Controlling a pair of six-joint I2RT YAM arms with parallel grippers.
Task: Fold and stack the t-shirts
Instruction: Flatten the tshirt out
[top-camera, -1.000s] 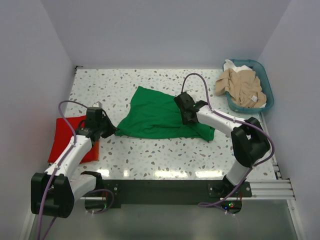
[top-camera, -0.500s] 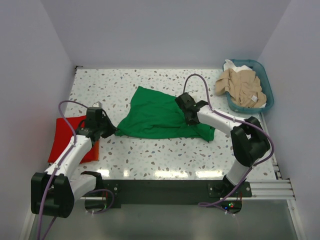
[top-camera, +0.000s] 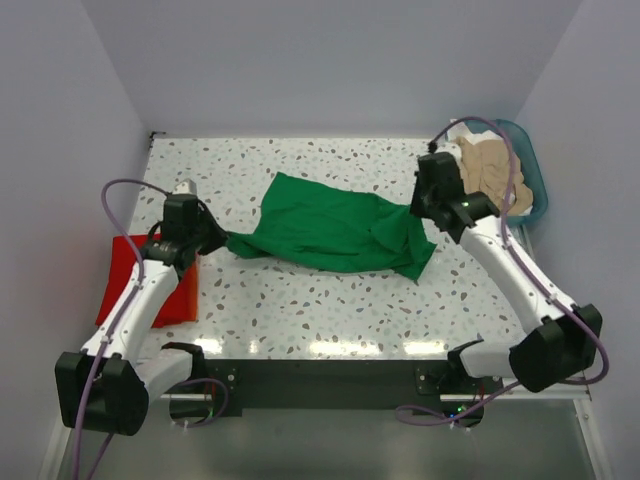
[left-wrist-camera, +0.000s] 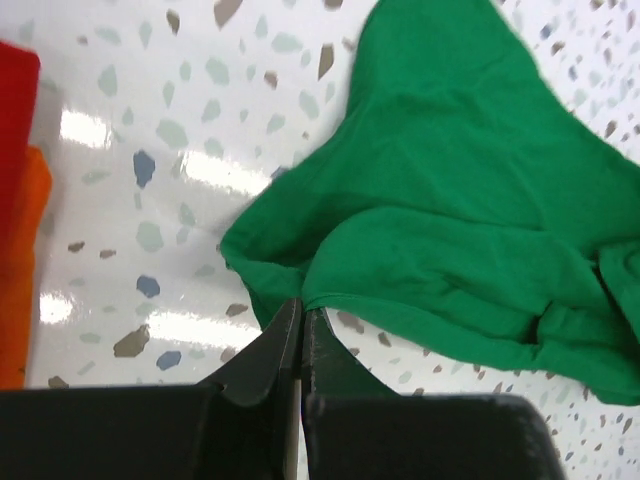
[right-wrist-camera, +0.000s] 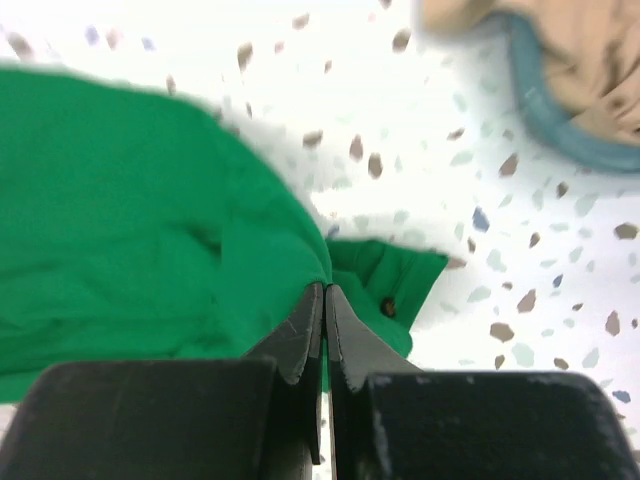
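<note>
green t-shirt (top-camera: 335, 235) lies bunched mid-table, stretched between the arms. top view: left gripper (top-camera: 213, 241) is at its left tip, right gripper (top-camera: 421, 206) at its right edge. red t-shirt (top-camera: 122, 272) sits folded beside the left arm, and the teal basket (top-camera: 536, 190) with a beige t-shirt (top-camera: 490, 168) sits just behind the right arm.

left wrist: jaws are pinched shut on a thin fold of green hem (left-wrist-camera: 450, 200). risk: so little cloth is held that a harder pull could slip it free.

right wrist: jaws are closed on gathered green cloth (right-wrist-camera: 130, 220), possibly several layers, so the shirt may not spread flat. the basket rim (right-wrist-camera: 560, 125) is near, so a wide swing could snag it.
</note>
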